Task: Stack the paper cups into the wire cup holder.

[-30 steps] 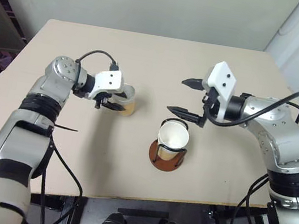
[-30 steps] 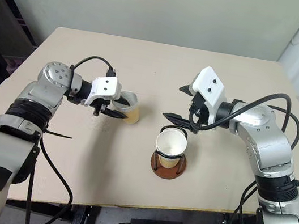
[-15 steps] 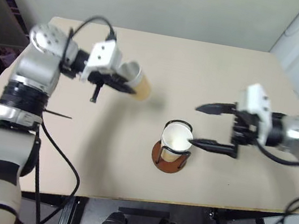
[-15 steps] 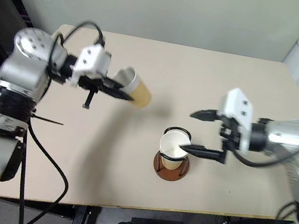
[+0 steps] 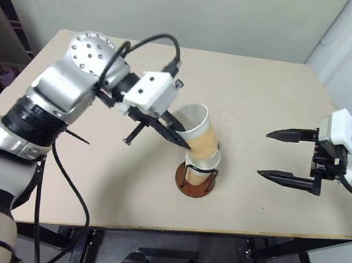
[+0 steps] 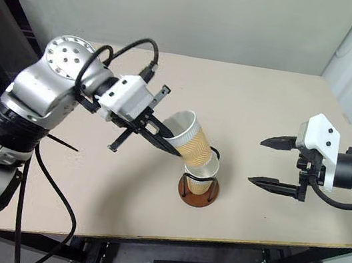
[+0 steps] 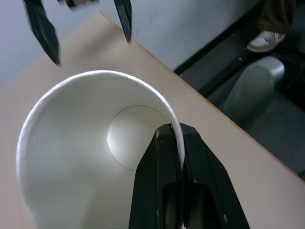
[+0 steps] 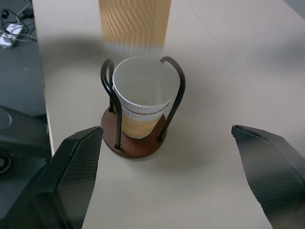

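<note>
My left gripper (image 5: 179, 130) is shut on the rim of a tan paper cup (image 5: 199, 135), one finger inside and one outside. The cup hangs tilted, its mouth towards the arm and its bottom just above the wire cup holder (image 5: 195, 180). The left wrist view looks into its white inside (image 7: 86, 143) past the closed fingers (image 7: 190, 157). The holder's brown disc (image 8: 138, 145) and black wire loops stand near the table's front edge with a cup (image 8: 143, 98) upright inside; a second rim seems to show just below its rim. My right gripper (image 5: 265, 153) hovers wide open to the right of the holder, holding nothing.
The beige table (image 5: 271, 87) has its front edge just below the holder and its right edge near my right gripper. A pale wall stands behind it. A person's shoe (image 7: 267, 40) rests on the dark floor beyond the table's edge.
My left gripper closed on the cup on the table, lifted it and carried it right to above the holder, tilting it. My right gripper drew back to the right, still open.
</note>
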You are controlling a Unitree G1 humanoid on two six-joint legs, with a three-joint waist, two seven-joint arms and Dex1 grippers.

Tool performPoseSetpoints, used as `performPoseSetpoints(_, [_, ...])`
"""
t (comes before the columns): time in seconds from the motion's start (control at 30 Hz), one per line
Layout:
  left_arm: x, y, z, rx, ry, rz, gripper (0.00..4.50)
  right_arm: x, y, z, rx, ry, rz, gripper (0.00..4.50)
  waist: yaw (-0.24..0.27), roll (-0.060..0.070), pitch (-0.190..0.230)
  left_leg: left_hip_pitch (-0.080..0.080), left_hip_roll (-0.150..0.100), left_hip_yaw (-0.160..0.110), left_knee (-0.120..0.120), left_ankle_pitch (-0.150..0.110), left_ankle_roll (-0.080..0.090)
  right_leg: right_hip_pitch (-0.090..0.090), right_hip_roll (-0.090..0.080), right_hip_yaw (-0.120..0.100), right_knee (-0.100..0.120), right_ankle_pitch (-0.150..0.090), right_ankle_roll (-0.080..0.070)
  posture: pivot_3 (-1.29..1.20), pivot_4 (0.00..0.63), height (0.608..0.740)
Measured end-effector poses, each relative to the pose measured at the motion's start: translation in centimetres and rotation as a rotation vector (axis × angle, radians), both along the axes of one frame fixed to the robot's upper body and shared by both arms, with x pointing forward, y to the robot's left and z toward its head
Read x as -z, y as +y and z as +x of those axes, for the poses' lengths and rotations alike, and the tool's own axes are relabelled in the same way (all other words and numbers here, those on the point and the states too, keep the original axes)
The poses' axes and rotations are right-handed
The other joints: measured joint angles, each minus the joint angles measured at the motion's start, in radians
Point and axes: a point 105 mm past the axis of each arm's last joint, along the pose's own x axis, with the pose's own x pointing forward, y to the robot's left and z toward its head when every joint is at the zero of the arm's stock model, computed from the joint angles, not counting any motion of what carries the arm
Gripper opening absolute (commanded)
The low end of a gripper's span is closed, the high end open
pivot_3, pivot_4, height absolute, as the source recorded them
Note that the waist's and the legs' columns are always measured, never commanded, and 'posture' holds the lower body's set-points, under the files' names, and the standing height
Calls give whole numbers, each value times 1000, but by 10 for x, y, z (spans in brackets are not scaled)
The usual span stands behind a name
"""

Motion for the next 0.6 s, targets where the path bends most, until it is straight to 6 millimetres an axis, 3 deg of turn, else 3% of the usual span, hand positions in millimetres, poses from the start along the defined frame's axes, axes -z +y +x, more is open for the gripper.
performPoseSetpoints(0.27, [9, -13, 2, 41, -22, 11, 40, -2, 1, -3, 22, -13, -2, 4500, 1, 0, 0, -2, -1, 1, 0, -1, -1, 0, 0, 3, -1, 3, 10, 0, 150, 740])
performPoseSetpoints(0.37, [10, -14, 2, 41, -25, 18, 628, -3, 3, -3, 28, -13, 6, 4500, 1, 0, 0, -2, -1, 1, 0, -2, -2, -1, 0, 3, -1, 1, 12, 0, 150, 740])
performPoseSetpoints(0.6, [26, -14, 6, 30, -46, 74, 3092, -7, 9, -3, 19, -37, 15, 4500, 2, 0, 0, -2, -1, 1, 1, -5, 0, -1, 0, 3, -2, 1, 13, 0, 150, 740])
